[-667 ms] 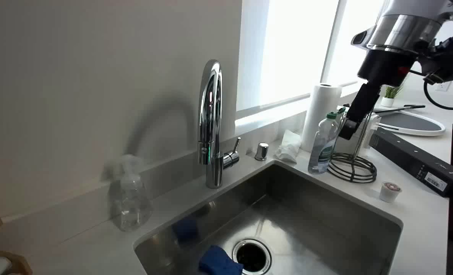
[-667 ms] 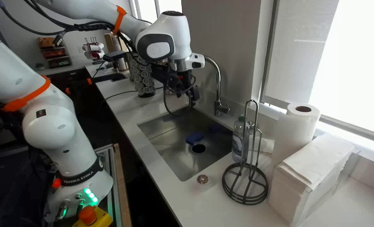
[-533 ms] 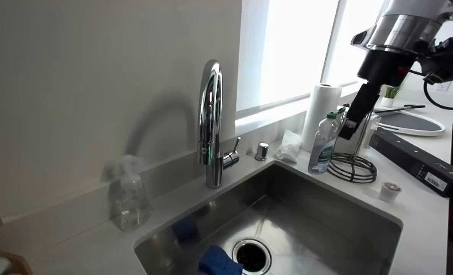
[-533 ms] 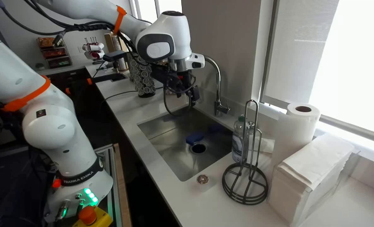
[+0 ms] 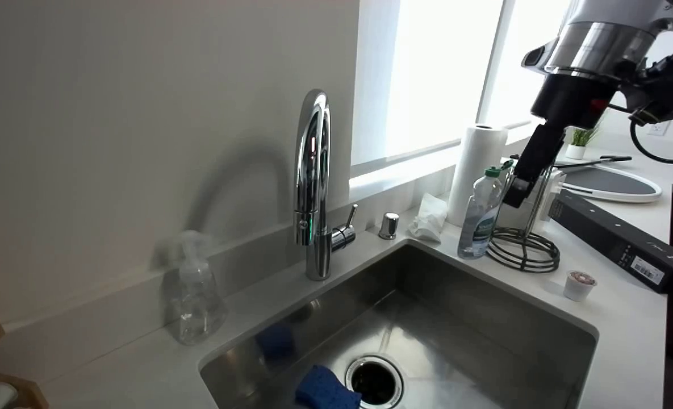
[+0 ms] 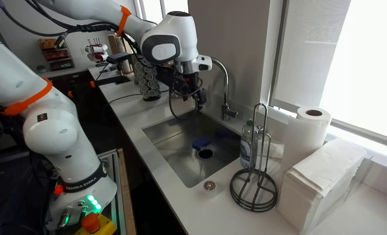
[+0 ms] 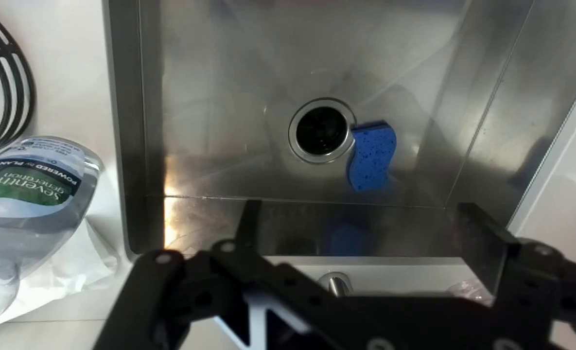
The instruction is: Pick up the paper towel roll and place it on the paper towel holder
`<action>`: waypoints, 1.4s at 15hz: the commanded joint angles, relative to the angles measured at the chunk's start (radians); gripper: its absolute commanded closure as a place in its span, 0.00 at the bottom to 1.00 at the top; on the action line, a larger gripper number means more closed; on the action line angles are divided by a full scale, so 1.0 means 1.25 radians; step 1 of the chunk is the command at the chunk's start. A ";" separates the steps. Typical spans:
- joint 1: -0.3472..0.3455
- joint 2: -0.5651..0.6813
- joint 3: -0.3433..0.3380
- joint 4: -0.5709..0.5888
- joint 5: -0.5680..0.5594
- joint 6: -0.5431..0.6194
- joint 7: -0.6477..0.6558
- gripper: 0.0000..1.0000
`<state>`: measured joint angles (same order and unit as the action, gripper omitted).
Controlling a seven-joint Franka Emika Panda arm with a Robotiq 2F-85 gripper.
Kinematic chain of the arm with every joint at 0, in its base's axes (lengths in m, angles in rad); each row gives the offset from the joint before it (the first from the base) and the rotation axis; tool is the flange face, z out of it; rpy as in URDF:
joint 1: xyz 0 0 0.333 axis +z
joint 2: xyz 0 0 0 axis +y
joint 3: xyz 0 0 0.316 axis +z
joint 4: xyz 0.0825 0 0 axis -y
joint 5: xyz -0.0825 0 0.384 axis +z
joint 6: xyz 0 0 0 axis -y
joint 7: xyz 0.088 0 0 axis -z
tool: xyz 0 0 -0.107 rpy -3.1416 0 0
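Note:
The paper towel roll is a white cylinder standing upright by the window in both exterior views (image 5: 475, 170) (image 6: 306, 140). The paper towel holder, a dark wire ring base with an upright looped rod, stands bare on the counter beside it (image 5: 523, 264) (image 6: 256, 193). Part of the holder's ring shows at the left edge of the wrist view (image 7: 31, 92). My gripper (image 7: 360, 206) is open and empty, its two fingers wide apart. In an exterior view the gripper (image 6: 200, 99) hangs above the sink near the faucet, apart from roll and holder. The roll is out of the wrist view.
A clear soap bottle (image 6: 246, 147) stands close to the holder, with crumpled paper (image 5: 429, 218) nearby. The chrome faucet (image 6: 225, 78) rises behind the sink (image 6: 167, 153), which holds a blue sponge (image 7: 373, 155). White napkins (image 6: 330, 166), a coffee pod (image 6: 209, 185) and a black box (image 5: 620, 238) lie around.

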<state>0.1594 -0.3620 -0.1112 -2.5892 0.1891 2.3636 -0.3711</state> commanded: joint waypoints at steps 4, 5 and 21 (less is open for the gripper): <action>-0.128 0.098 0.090 0.182 -0.181 -0.043 0.307 0.00; -0.145 0.113 0.100 0.214 -0.217 -0.043 0.356 0.00; -0.245 0.291 0.004 0.538 -0.531 -0.148 0.700 0.00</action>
<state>-0.1597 0.0012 -0.0937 -1.9187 -0.4756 2.1804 0.5061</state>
